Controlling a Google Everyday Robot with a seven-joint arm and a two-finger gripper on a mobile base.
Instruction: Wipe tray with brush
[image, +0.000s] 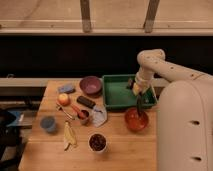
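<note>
The gripper (136, 89) hangs over the tray's (116, 95) right edge, apparently shut and empty, its dark fingers pointing down. Their tips are near the front-right corner, beside the bowl (136, 121).

Over the green tray (115, 95) my dark fingers (136, 88) are shut and empty, near a red-orange bowl (136, 120) and a purple bowl (90, 85) on the tan tabletop (125, 150).
</note>
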